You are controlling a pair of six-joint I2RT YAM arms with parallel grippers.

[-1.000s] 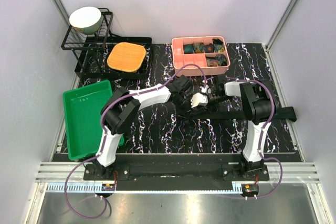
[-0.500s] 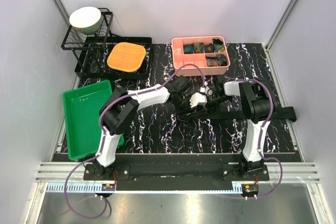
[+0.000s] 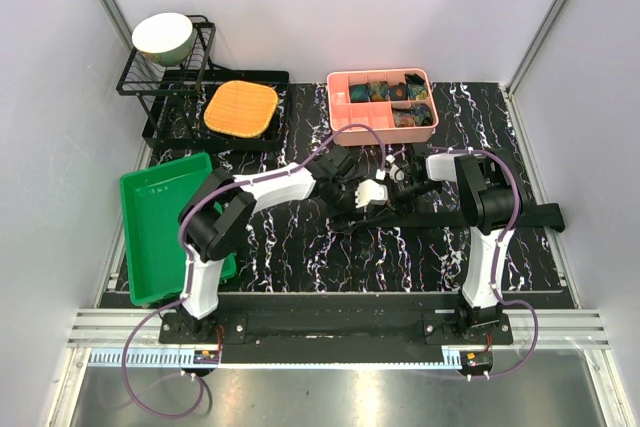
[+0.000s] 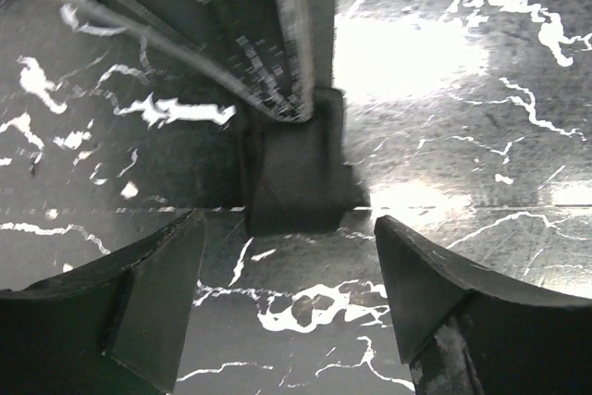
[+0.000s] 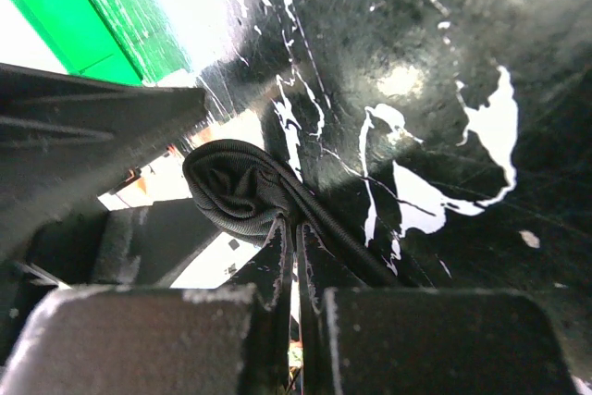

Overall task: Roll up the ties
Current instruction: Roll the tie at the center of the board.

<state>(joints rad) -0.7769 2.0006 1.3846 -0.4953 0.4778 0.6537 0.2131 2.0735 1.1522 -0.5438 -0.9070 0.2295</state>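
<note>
I see R gripper (image 5: 294,228) clamped on tie (image 5: 236,187) coil near worktop centre; L gripper (image 4: 291,256) jaws wide apart, empty. I want slow R turns, L guiding tie straight.

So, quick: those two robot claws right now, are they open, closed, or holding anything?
Left gripper: jaws open, holding nothing.
Right gripper: jaws shut on the black tie.
</note>
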